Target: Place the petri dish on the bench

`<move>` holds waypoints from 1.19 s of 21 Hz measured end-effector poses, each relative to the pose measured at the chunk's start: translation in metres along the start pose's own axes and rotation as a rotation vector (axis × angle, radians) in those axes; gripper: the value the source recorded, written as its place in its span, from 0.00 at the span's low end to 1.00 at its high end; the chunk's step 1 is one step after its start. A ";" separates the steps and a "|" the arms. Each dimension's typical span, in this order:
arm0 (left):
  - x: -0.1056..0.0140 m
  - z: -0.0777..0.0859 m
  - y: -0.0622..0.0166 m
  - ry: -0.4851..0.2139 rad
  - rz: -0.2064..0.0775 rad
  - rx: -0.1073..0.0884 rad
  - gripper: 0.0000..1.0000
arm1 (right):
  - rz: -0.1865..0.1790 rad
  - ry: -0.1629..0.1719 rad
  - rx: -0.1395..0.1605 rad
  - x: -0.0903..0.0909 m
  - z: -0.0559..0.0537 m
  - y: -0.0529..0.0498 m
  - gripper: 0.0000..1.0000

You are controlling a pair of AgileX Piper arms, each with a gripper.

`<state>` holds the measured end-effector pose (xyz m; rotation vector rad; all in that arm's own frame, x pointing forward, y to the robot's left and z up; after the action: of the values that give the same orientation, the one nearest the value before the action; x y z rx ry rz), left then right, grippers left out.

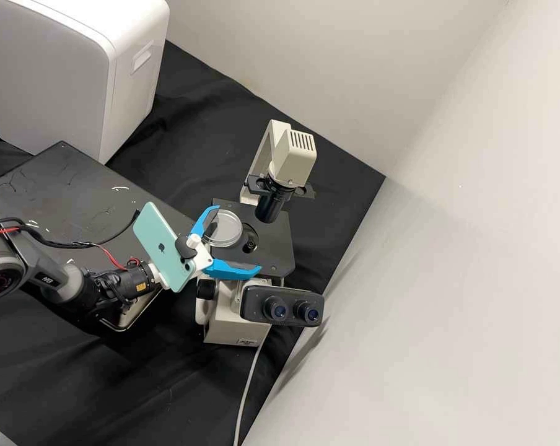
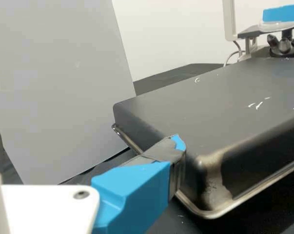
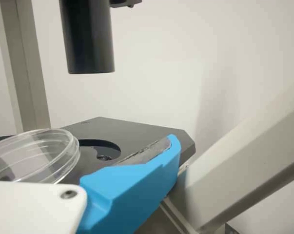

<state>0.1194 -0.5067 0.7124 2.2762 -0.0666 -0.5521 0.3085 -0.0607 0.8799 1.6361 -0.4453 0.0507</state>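
Inspecting the microscope stage (image 1: 277, 240), we find the petri dish (image 1: 223, 226) lying tilted at its edge, between the spread fingers of the right gripper (image 1: 235, 240), the nearer finger clear of its rim. We note the left gripper (image 2: 86, 139) likewise spread, one finger (image 2: 137, 187) just beside the black tray (image 2: 225, 126) corner.

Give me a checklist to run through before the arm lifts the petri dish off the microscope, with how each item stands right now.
1. Petri dish sits inside the right end effector: ok.
2. Grip closed on the dish: not ok, open, with a gap on one side.
3. Lens tube clear above the dish: ok.
4. Free black bench cloth to set it down: ok.
5. Left end effector away, beside the black tray: ok.
6. Dish lid on: cannot tell.
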 end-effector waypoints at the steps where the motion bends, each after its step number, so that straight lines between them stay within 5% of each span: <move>1: 0.000 0.000 0.0000 0.000 0.000 0.000 1.00 | 0.001 0.002 0.000 0.000 0.000 0.000 1.00; 6: 0.000 0.000 0.0000 0.000 0.000 0.000 1.00 | -0.001 0.015 -0.002 0.002 -0.002 0.001 1.00; 14: 0.001 0.002 -0.0029 -0.014 -0.012 0.000 1.00 | 0.017 0.002 0.009 0.019 0.001 0.017 1.00; 25: 0.001 0.002 -0.0027 -0.015 -0.011 -0.002 1.00 | 0.018 0.002 0.011 0.020 0.003 0.019 1.00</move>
<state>0.1194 -0.5064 0.7088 2.2724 -0.0611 -0.5746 0.3199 -0.0692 0.9034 1.6424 -0.4591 0.0680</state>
